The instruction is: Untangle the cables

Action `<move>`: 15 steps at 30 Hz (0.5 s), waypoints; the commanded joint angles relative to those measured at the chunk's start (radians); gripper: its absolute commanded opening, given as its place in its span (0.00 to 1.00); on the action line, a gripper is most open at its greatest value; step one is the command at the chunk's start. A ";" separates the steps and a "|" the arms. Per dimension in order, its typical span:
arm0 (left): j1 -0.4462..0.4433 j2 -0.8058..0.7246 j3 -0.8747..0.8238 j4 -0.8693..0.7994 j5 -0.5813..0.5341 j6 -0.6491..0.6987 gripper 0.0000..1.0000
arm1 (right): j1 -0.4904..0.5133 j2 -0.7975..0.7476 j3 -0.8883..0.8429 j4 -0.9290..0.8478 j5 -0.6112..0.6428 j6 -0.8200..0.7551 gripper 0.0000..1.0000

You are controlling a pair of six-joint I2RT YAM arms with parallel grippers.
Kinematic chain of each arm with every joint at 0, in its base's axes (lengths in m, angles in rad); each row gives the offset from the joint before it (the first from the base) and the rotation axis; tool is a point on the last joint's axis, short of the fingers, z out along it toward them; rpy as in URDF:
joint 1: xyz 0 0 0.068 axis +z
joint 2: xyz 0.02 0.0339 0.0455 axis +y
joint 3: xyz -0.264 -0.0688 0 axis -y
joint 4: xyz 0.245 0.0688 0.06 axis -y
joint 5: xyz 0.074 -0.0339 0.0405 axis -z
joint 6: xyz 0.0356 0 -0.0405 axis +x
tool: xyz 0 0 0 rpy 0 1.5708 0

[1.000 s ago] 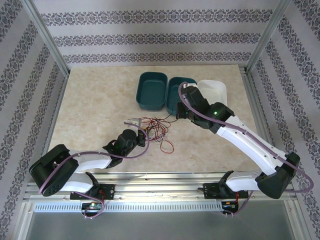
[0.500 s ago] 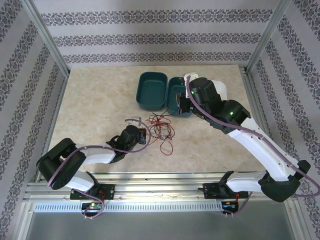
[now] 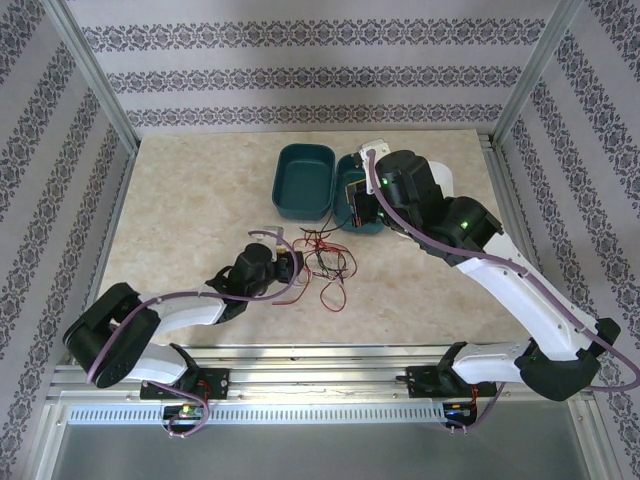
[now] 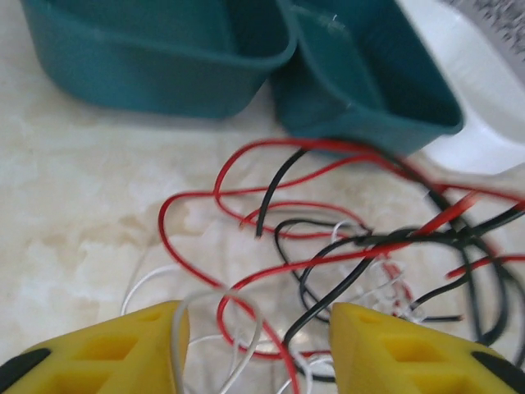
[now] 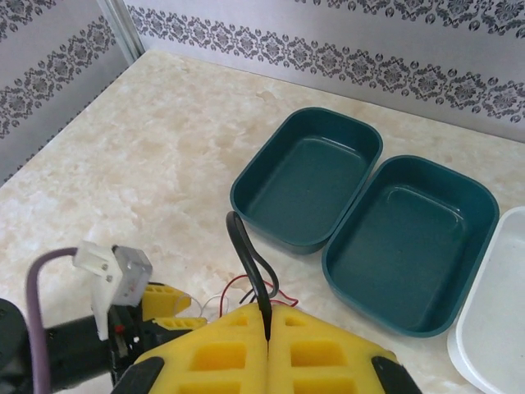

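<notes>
The cables (image 3: 322, 262) are a tangle of thin red, black and white strands on the marble tabletop, in front of the bins. In the left wrist view the cables (image 4: 344, 246) spread across the table just ahead of my left gripper (image 4: 254, 355). It is open, with red, black and white strands lying between its yellow fingers (image 4: 123, 353) and a white loop draped over the left one. My right gripper (image 5: 268, 322) hangs above the tangle, shut on a black cable (image 5: 248, 250) that loops up out of its fingertips. From above, the right gripper (image 3: 358, 208) sits by the near bin edge and the left gripper (image 3: 287, 262) at the tangle's left side.
Two empty teal bins (image 3: 303, 180) (image 5: 414, 238) stand side by side behind the tangle, with a white tray (image 5: 496, 328) to their right. Patterned walls and metal posts close in the table on three sides.
My right gripper has risen and swung back toward the bins with the black cable, pulling the tangle that way. The left gripper has edged forward into the strands.
</notes>
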 commanded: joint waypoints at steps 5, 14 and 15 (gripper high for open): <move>0.025 -0.059 0.106 -0.083 0.046 0.041 0.60 | 0.018 0.003 0.054 0.028 0.036 -0.058 0.00; 0.024 -0.027 0.139 0.103 0.298 0.268 0.92 | 0.029 0.006 0.045 0.081 0.034 -0.056 0.00; 0.024 -0.007 0.154 0.092 0.296 0.275 0.93 | 0.032 0.008 0.044 0.083 0.033 -0.052 0.00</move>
